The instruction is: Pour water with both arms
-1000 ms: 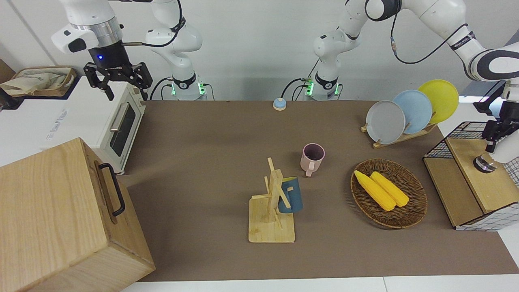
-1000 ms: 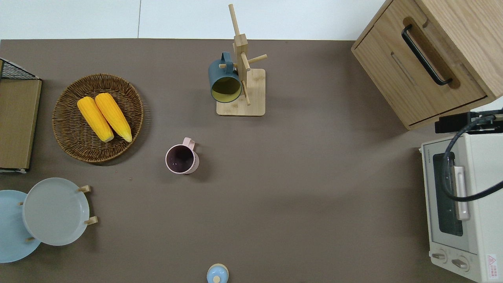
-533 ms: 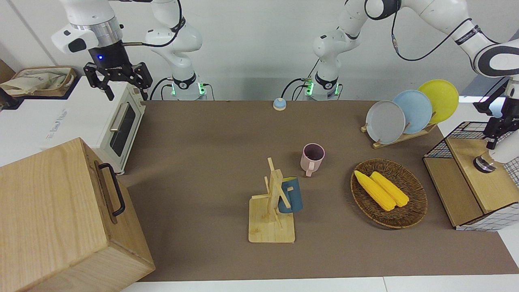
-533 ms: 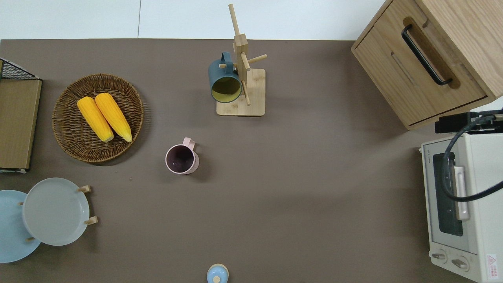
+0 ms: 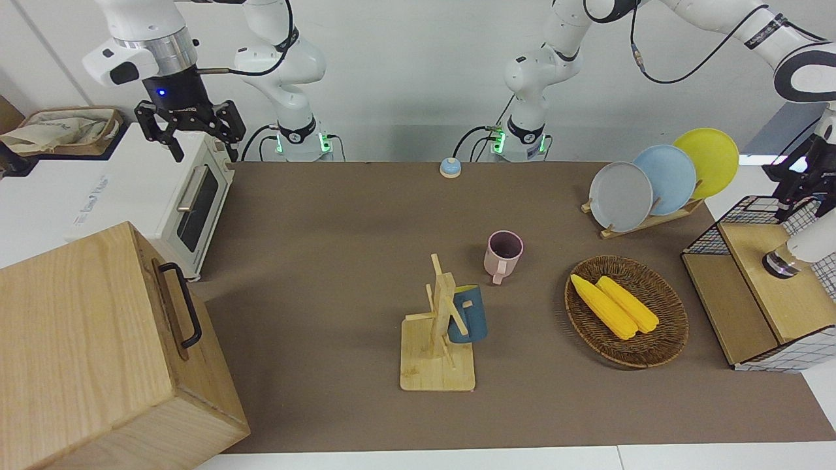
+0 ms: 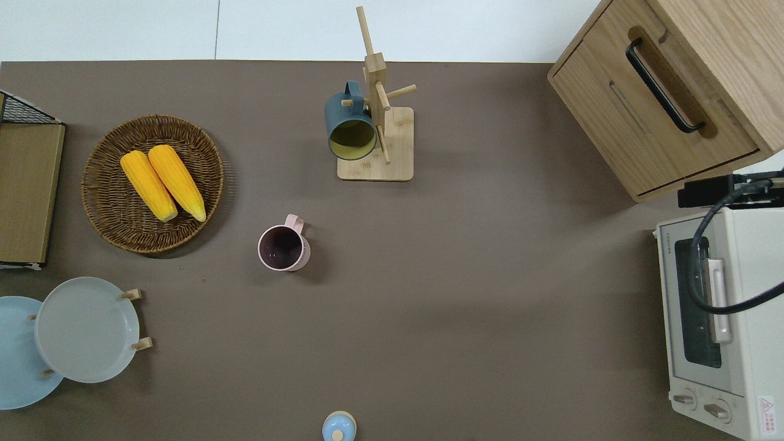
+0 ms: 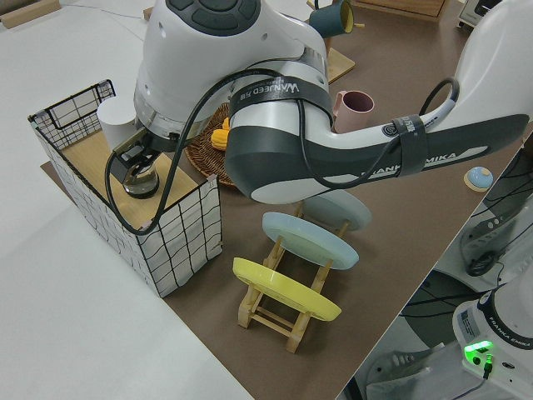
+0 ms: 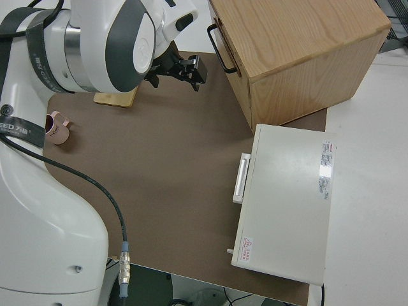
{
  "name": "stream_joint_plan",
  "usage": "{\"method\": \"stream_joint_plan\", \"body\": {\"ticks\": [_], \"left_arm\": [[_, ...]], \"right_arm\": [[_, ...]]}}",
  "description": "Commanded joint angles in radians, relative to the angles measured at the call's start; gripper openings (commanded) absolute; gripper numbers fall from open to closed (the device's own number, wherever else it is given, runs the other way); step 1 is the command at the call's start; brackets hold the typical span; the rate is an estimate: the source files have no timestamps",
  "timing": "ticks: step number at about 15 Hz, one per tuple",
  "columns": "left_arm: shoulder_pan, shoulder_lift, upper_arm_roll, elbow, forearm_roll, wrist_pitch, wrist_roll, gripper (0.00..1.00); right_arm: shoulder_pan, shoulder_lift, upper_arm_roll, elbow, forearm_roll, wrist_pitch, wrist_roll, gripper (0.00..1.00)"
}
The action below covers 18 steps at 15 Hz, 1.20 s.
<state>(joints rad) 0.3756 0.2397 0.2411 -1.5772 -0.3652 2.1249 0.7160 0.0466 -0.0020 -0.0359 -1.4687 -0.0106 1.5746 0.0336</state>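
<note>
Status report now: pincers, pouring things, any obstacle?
Right black pincer open, arm parked. Left black pincer by white cylinder in wire basket. Pink mug upright on brown mat, nothing over it.

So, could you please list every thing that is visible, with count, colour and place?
pink mug: 1, mid-table
dark blue mug: 1, hanging on wooden mug tree
yellow corn cobs: 2, in round wicker basket
plates: 3, grey, light blue, yellow, upright in wooden rack
wooden cabinet: 1, black handle, right arm's end
white toaster oven: 1, beside cabinet, nearer the robots
small blue button: 1, robots' edge
wire crate: 1, left arm's end
left gripper: black, at wire crate
right gripper: black, open, arm parked
</note>
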Motion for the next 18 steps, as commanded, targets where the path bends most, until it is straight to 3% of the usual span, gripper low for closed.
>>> {"method": "stream_joint_plan", "body": {"ticks": [1,10,13,17,18], "left_arm": [[-0.027,-0.045,-0.006,0.005,0.104,-0.095,-0.119,1.00],[-0.239,-0.161,-0.013,0.005,0.272,-0.331,-0.505,1.00],[-0.274,-0.186,-0.094,0.005,0.344,-0.387,-0.582,1.00],[-0.274,-0.209,-0.261,0.005,0.394,-0.489,-0.711,1.00],[-0.274,-0.211,-0.267,0.005,0.381,-0.499,-0.745,1.00]], "right_arm": [[-0.010,0.007,0.004,0.013,0.020,-0.013,-0.015,0.983],[-0.010,0.007,0.004,0.013,0.020,-0.013,-0.015,0.983],[-0.010,0.007,0.004,0.013,0.020,-0.013,-0.015,0.983],[-0.010,0.007,0.004,0.013,0.020,-0.013,-0.015,0.983],[-0.010,0.007,0.004,0.013,0.020,-0.013,-0.015,0.983]]}}
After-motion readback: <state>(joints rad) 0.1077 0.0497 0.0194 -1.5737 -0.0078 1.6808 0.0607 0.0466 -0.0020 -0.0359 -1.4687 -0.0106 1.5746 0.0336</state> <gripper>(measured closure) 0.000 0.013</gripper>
